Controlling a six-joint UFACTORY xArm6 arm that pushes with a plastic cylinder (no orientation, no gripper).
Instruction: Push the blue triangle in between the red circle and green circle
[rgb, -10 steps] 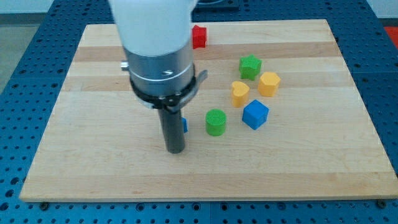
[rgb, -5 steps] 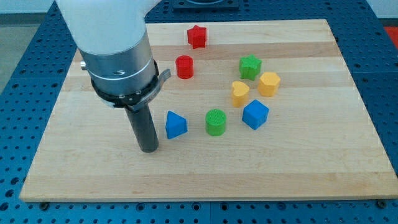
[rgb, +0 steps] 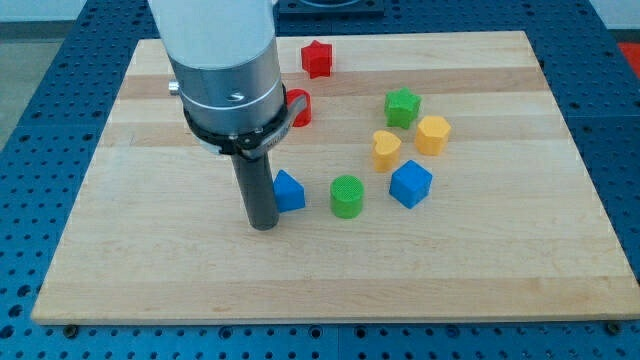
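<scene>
Resting my tip (rgb: 263, 224) just at eight o'clock of the blue triangle (rgb: 289, 192), which is sitting below red circle (rgb: 298, 106) and left of green circle (rgb: 347, 196); no claw showing.

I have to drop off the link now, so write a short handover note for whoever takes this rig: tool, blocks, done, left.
Tool: my tip is on the board at the left edge of the blue triangle, touching or nearly so.
Blocks: the red circle sits above the triangle, partly hidden by the arm; the green circle is just right of the triangle.
Done: the triangle is close beside the green circle.
Left: it is not yet between the two circles; it probably needs nudging up and right into the gap.
</scene>
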